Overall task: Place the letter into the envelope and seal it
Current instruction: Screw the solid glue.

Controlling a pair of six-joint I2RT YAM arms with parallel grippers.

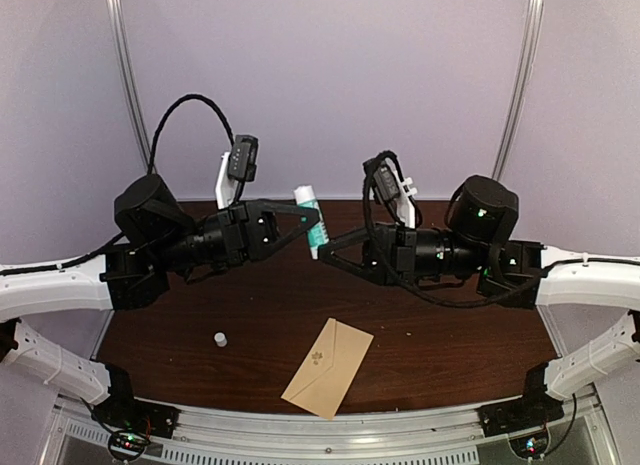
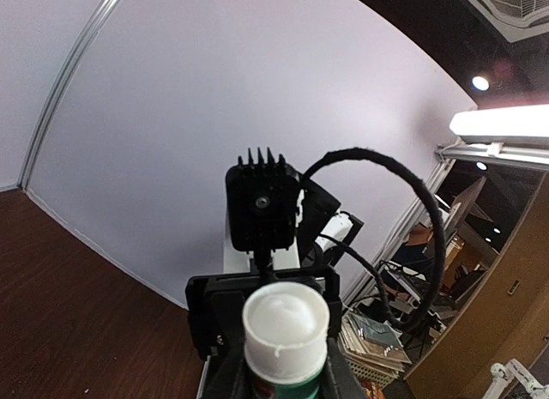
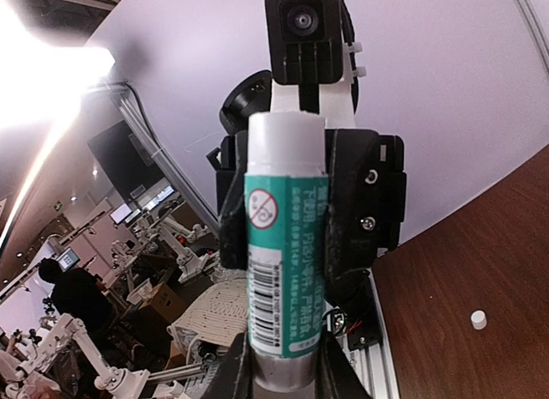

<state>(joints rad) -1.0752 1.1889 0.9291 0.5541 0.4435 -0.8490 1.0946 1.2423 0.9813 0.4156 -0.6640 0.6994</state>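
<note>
Nearest the arms' bases, the envelope (image 1: pixel 328 368) lies flat and slantwise on the table (image 1: pixel 450 330), close to its front edge and touched by neither arm. Only the overhead view shows it, and whether its flap is down or the letter is inside cannot be made out. A little farther in, to the left, sits a small white cap (image 1: pixel 220 338), apart from everything — the right wrist view catches it too, low on its right side. Above mid-table the two arms meet on an upright glue stick (image 1: pixel 311 223): the left gripper (image 1: pixel 306 221) is clamped on its green middle, and the right gripper (image 1: pixel 323 253) has its fingers closed against the lower end. The right wrist view shows the stick's printed label; the left wrist view shows its uncapped white tip, with that gripper's own fingers cut off at the bottom edge. Behind stands a plain pale wall (image 1: pixel 320 75).
</note>
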